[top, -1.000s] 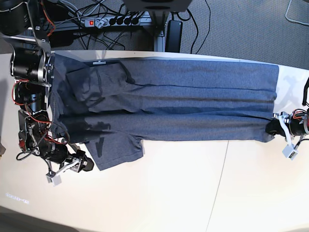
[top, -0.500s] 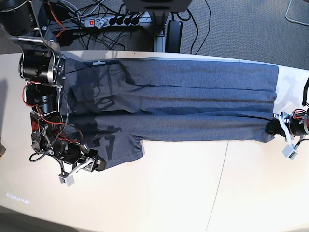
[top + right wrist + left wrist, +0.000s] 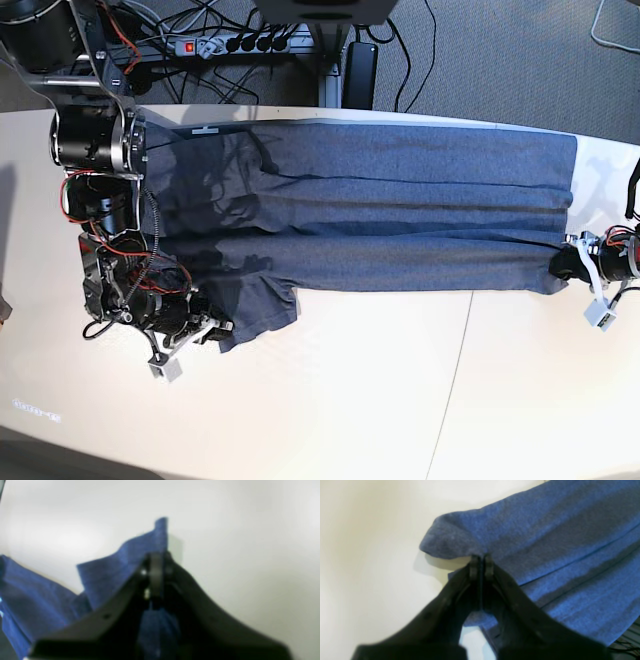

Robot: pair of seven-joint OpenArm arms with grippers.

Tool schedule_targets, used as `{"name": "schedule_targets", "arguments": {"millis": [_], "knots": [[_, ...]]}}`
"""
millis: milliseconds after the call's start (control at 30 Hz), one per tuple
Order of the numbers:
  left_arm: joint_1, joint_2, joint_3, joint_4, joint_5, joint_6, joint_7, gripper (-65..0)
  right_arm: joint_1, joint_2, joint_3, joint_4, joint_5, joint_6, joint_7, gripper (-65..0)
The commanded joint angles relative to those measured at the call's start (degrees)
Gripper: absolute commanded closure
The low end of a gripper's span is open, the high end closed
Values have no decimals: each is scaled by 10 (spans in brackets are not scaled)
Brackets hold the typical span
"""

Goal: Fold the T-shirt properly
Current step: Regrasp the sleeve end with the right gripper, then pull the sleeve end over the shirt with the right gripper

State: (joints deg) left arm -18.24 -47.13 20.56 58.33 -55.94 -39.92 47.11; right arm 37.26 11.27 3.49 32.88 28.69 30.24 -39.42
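Both pinched shut on the heathered slate-blue cotton T-shirt (image 3: 380, 215), left gripper (image 3: 566, 264) at right hem corner, right gripper (image 3: 218, 328) at left sleeve, long axis left-right between.

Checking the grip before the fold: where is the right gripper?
Base view, lower left: the right gripper is shut on the T-shirt sleeve corner.
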Motion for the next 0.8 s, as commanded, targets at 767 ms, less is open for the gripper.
{"name": "schedule_targets", "arguments": {"millis": [767], "knots": [[-16,-36,-8,53,-170,-1,98,0,-150,111,-2,355,108,36,-72,0]]}}
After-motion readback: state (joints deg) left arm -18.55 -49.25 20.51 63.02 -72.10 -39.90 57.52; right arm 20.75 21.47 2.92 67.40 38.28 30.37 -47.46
